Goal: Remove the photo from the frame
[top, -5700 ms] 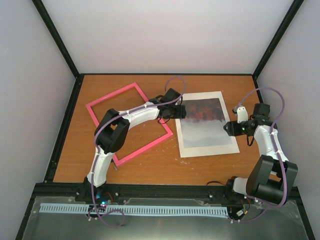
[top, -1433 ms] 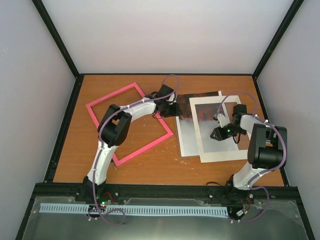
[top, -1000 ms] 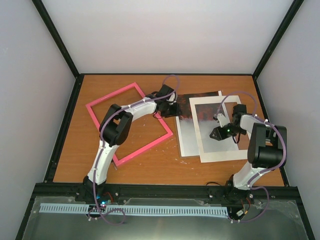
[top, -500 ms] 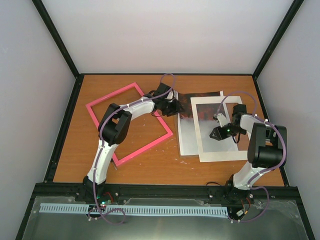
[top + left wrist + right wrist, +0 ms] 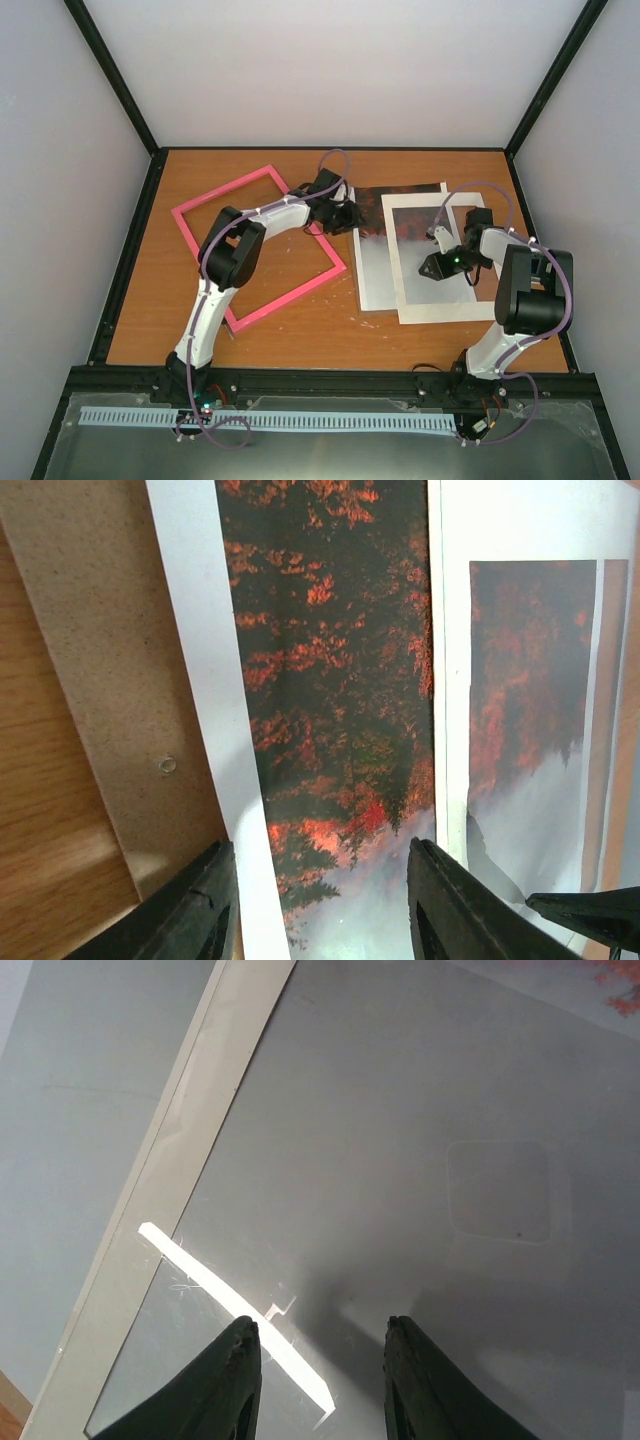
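The pink frame (image 5: 258, 247) lies empty on the table at the left. The photo (image 5: 372, 268), dark red above and pale grey below, lies flat to its right and fills the middle of the left wrist view (image 5: 330, 680). My left gripper (image 5: 345, 215) is open and empty above the photo's far left corner; it shows in its own view (image 5: 325, 915). My right gripper (image 5: 432, 265) is open and empty, low over the pale glossy surface (image 5: 400, 1110) inside the window of a white mat (image 5: 445, 312).
The white mat lies skewed, overlapping the photo's right half, and shows in the left wrist view (image 5: 520, 520). A brown backing panel (image 5: 100, 660) sticks out under the photo's left edge. Black rails and grey walls enclose the wooden table (image 5: 300, 320).
Since 5.7 s ago the white mat has slid right, partly off the photo, and my right gripper has moved in over it. In the last second my left gripper has edged slightly back.
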`<state>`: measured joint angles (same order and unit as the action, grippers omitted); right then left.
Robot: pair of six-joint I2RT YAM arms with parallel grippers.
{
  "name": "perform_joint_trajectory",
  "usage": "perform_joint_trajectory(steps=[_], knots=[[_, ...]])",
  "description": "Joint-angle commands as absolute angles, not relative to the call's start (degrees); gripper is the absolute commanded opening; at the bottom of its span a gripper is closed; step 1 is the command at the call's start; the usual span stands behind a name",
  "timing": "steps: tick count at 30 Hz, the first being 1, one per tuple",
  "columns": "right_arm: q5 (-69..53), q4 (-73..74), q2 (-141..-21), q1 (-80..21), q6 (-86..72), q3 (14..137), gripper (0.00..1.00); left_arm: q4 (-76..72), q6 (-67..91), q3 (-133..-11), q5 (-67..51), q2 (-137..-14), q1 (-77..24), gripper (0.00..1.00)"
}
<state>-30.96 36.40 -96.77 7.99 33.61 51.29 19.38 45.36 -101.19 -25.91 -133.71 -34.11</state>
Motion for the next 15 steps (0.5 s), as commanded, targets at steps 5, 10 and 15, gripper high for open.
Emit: perform_joint_trajectory(steps=[5, 10, 15], knots=[[-27.25, 37.67, -99.56, 7.81, 33.35, 50.32, 0.36, 16.74, 44.45, -103.02, -27.46, -136.38, -33.4, 0.46], [-27.07, 37.68, -99.67, 7.82, 33.35, 50.27, 0.36, 15.68, 44.77, -104.26, -28.67, -137.5, -32.98, 0.45], [-27.08, 37.72, -99.76, 7.81, 33.33, 50.2, 0.36, 11.9, 45.65, -102.61, -30.75, -136.93, -32.78, 0.34]])
